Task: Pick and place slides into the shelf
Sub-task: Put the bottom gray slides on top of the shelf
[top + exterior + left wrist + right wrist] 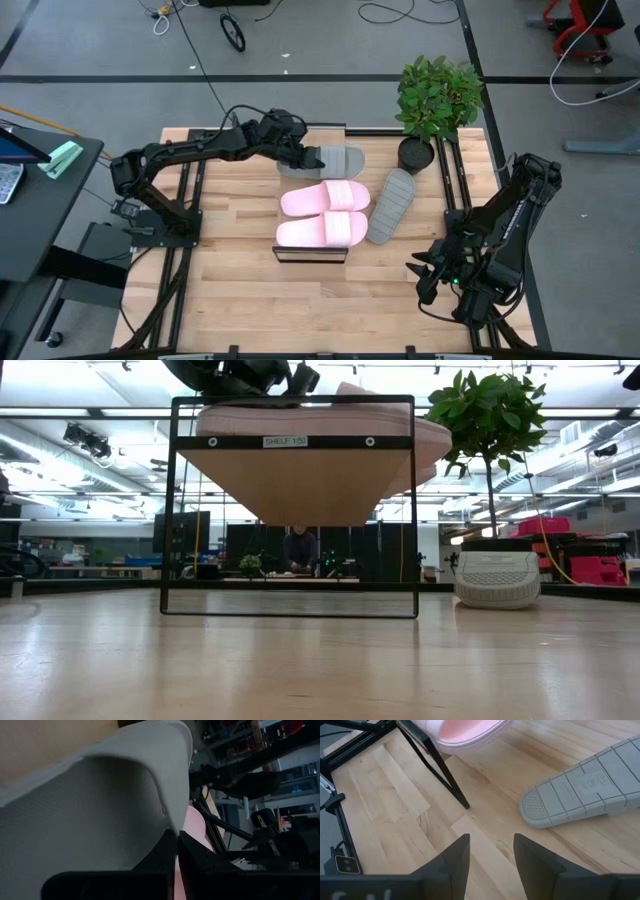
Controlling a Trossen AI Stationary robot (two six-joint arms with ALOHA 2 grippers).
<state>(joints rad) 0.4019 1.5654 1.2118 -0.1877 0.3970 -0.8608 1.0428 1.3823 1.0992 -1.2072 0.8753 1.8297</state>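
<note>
High view: two pink slides (pixel 325 198) (pixel 322 231) lay side by side on the shelf (pixel 311 256), toes pointing to the picture's right, overhanging its edge. One grey slide (pixel 334 160) sat at the far end of the shelf, beside the upper pink one. The left gripper (pixel 306 156) was at that grey slide's middle; the left wrist view showed its fingers (pixel 165 851) pinched on the slide's edge, grey foam (pixel 90 805) filling most of that view, with pink visible just past it. The second grey slide (pixel 391 205) lay sole-up on the table (pixel 250 300), clear of the shelf's right side, between the pink pair and a potted plant (pixel 436 95).

The right gripper (pixel 428 274) was raised near the table's right front corner, well apart from the shelf. In the right wrist view its fingers (pixel 454 860) were spread, nothing between them; the sole-up grey slide (pixel 585 785) and a shelf leg (pixel 445 772) lay ahead of them.

Low view: the shelf's black frame (pixel 290 510) stood upright on the table, pink slides (pixel 300 420) on its plank, plant (pixel 490 420) to the right. A person (pixel 298 550) was far off in the room behind.
</note>
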